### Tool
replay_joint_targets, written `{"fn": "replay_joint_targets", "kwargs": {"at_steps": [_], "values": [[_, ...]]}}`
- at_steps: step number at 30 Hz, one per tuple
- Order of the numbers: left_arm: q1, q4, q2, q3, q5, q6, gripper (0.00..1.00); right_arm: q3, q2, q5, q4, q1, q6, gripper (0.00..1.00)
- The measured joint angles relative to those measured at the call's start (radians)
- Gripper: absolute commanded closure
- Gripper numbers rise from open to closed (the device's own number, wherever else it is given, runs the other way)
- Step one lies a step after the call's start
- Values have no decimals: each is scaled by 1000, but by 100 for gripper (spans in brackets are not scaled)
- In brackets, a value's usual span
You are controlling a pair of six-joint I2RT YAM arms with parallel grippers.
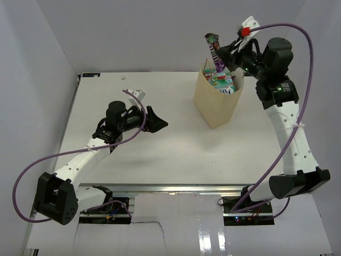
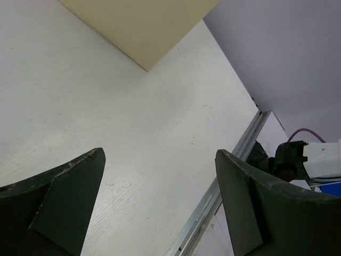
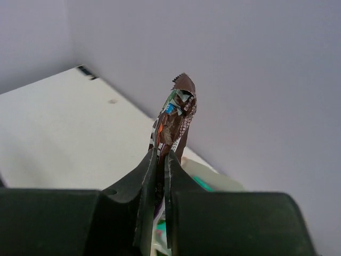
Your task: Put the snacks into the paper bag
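White walls [image 1: 133, 32] close in a pale surface [image 1: 160, 154] on its left, far and right sides. Toward the far right corner of the surface stands the paper bag [image 1: 216, 106], upright and beige, its mouth open at the top. The right arm [image 1: 290, 133] rises from the near right edge and bends over the bag. The left arm [image 1: 80, 160] reaches from the near left corner toward the middle of the surface, well apart from the bag. Inside the bag's mouth lie teal and green pouches [image 1: 222, 81], up against its left wall. Above them the right tool [image 3: 162, 154] is clamped tight on a dark bar [image 3: 178, 114], pinching it low down so that the crimped end stands up past the fingers. The bar's lower end seems to reach the mouth of the bag, though the top view is too small to be sure. The left tool [image 2: 160, 154] stands wide open with nothing between its fingers, hanging over bare surface left of the middle, its fingertips turned toward the bag.
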Motion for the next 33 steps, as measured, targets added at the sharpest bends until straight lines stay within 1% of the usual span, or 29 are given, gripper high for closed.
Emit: {"fn": "replay_joint_targets", "kwargs": {"at_steps": [4, 7, 10, 13, 15, 17, 18, 19, 20, 22, 23, 24, 25, 30, 33], "values": [[1, -25, -3, 0, -68, 7, 2, 5, 0, 138, 43, -88, 23, 92], [2, -39, -4, 0, -108, 7, 2, -20, 33, 207, 55, -122, 34, 92], [3, -50, -4, 0, -135, 6, 2, -78, 70, 213, 51, -133, 42, 92], [4, -65, -4, 0, -152, 3, 2, -122, 114, 175, 22, -145, 47, 91], [6, -69, -4, 0, -161, 2, 2, -132, 143, 137, -3, -151, 48, 87], [8, -76, -4, 0, -169, 0, 2, -134, 159, 104, -31, -156, 49, 65], [8, -79, -5, 0, -171, 0, 2, -140, 159, 93, -37, -158, 51, 53], [9, -83, -5, 0, -175, 0, 2, -145, 159, 79, -41, -161, 48, 30], [9, -84, -5, 0, -176, 0, 2, -145, 159, 71, -45, -163, 47, 21], [10, -88, -8, 0, -182, -1, 2, -146, 159, 65, -50, -167, 37, 6], [10, -90, -9, 0, -187, -1, 2, -145, 158, 69, -57, -171, 36, 2], [11, -94, -10, 0, -194, -1, 2, -145, 155, 76, -66, -175, 32, 3], [11, -101, -12, 2, -203, -2, 2, -144, 152, 90, -79, -179, 29, 10], [15, -163, -24, 36, -303, -15, 2, -137, 110, 173, -176, -189, 14, 10], [15, -195, -52, 64, -375, -16, 2, -170, 27, 220, -204, -189, 0, 10]]}}
